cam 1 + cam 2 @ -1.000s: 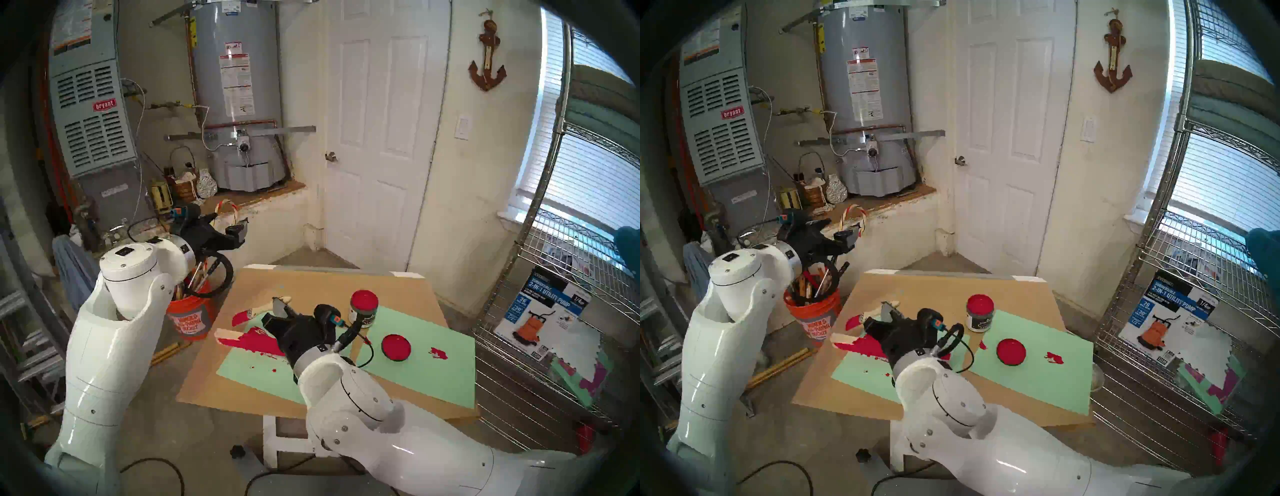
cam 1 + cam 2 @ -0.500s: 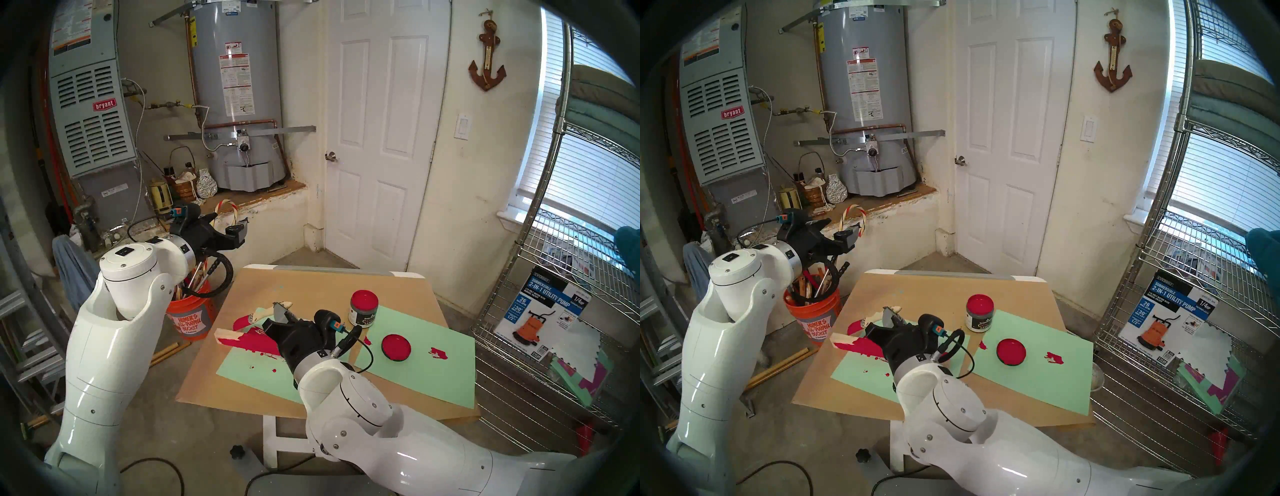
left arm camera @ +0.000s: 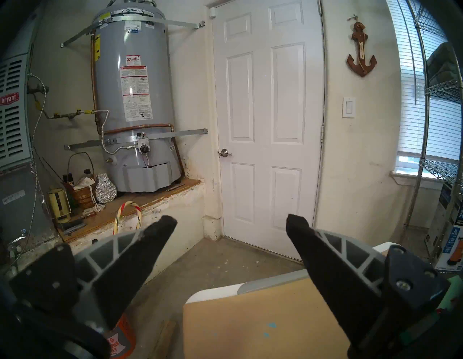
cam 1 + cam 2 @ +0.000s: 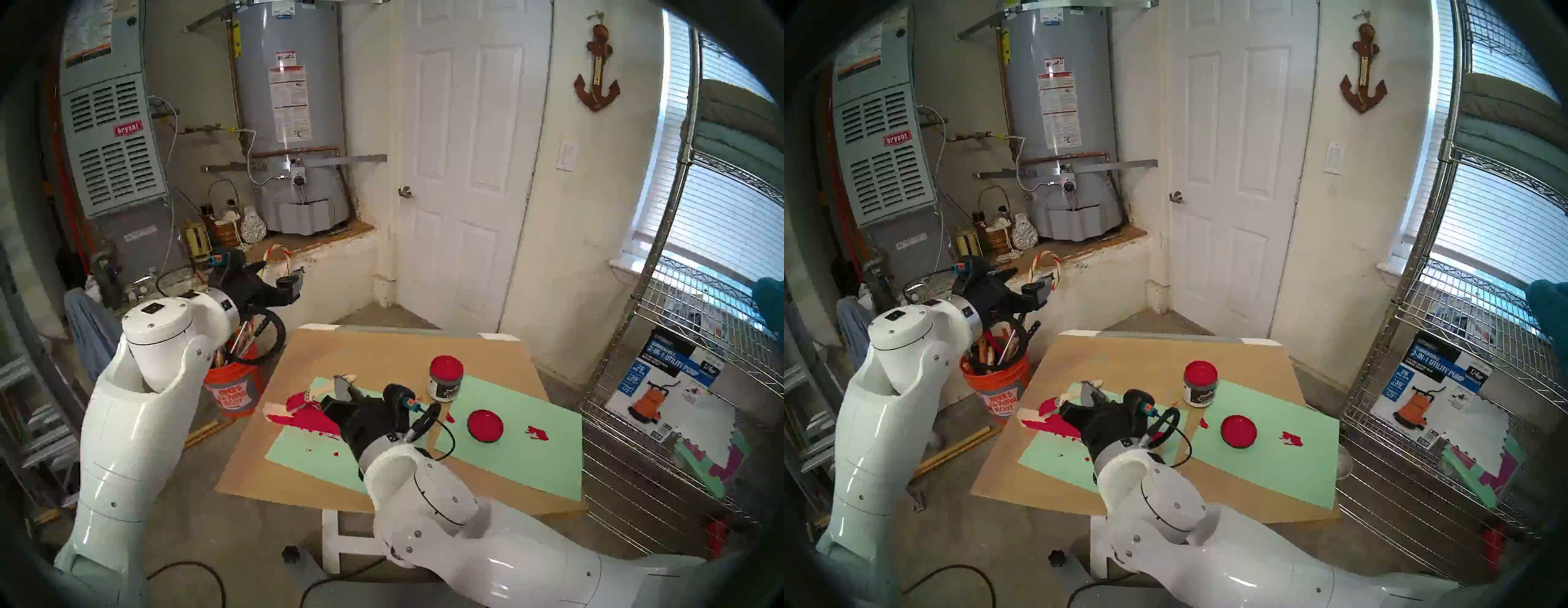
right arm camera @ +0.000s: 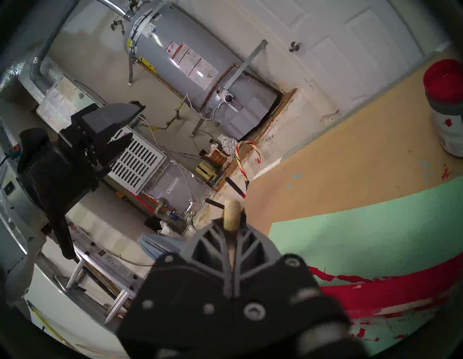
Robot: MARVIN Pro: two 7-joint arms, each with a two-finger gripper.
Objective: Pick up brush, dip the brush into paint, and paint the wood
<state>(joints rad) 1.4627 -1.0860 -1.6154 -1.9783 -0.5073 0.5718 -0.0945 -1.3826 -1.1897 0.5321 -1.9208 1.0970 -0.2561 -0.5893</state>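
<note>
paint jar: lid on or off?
Off. The jar stands upright with glossy red paint exposed at its mouth; the lid lies apart on the green paper.

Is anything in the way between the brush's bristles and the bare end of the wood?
Nothing visible. The right gripper is shut on the brush, whose red bristles sit right by the bare end of the wood. No object lies between them; whether they touch cannot be told. The jar and lid stand well aside.
</note>
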